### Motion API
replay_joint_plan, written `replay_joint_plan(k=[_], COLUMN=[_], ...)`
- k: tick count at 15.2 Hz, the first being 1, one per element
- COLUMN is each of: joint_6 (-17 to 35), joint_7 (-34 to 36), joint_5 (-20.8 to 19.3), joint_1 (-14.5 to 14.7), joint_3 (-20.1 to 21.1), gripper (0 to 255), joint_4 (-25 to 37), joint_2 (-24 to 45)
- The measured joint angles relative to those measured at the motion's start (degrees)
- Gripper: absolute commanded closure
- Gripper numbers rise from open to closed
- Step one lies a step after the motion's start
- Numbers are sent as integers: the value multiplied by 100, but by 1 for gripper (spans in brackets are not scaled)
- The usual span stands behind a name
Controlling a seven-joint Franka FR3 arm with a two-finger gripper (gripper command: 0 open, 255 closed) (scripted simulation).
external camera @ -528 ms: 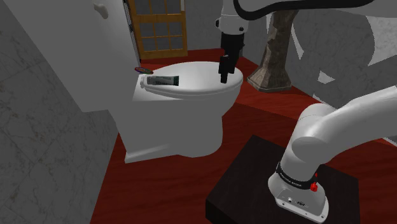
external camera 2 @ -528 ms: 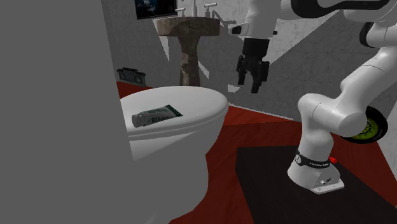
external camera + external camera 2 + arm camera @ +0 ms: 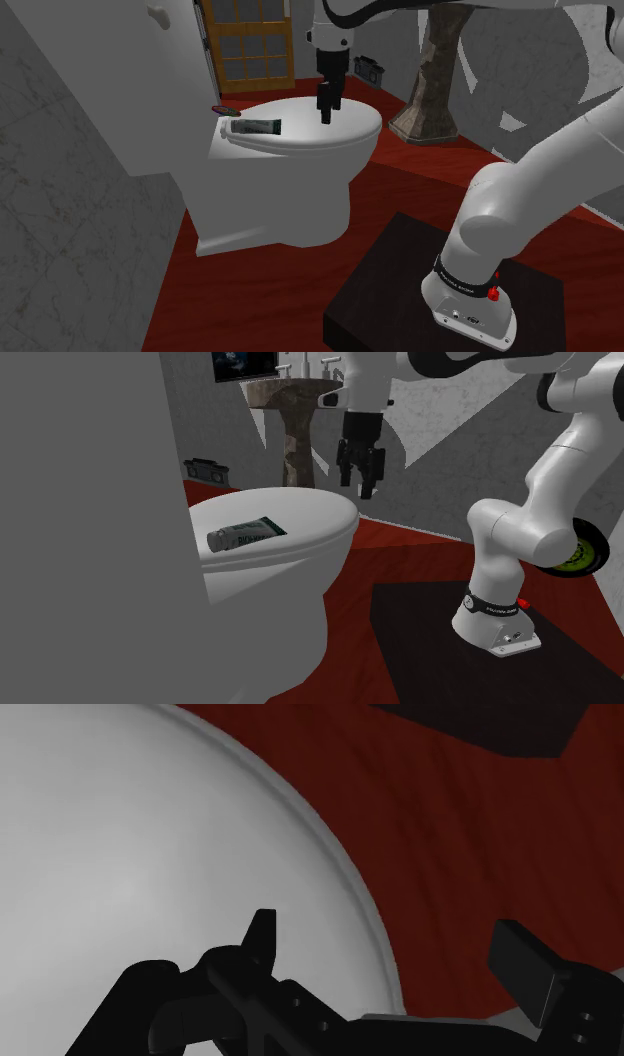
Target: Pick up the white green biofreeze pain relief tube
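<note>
While one tube point(image 3: 255, 126) lies near the back edge of the single toilet lid point(image 3: 345, 135) (red floor point(image 3: 250, 290) all round), the claw point(image 3: 325, 112) hangs over its rim, spread open, empty.

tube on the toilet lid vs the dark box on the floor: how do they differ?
Place: the tube lies on the toilet lid; the dark box stands on the red floor.
Colour: the tube is pale with a dark green end; the box is mostly dark.
Shape: the tube is long and slim; the box is squat and blocky.
Shared: neither touches the open gripper above the lid.
</note>
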Motion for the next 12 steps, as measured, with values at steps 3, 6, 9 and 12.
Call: replay_joint_plan(k=[3, 6, 9, 12], joint_6=[33, 46, -37, -266], joint_7=[-219, -444, -643, -875], joint_5=[-11, -25, -47, -82], joint_1=[77, 143, 210, 260], joint_3=[18, 42, 92, 136], gripper=[0, 0, 0, 0], joint_4=[616, 1331, 2040, 2963], joint_2=[729, 1541, 2250, 3025])
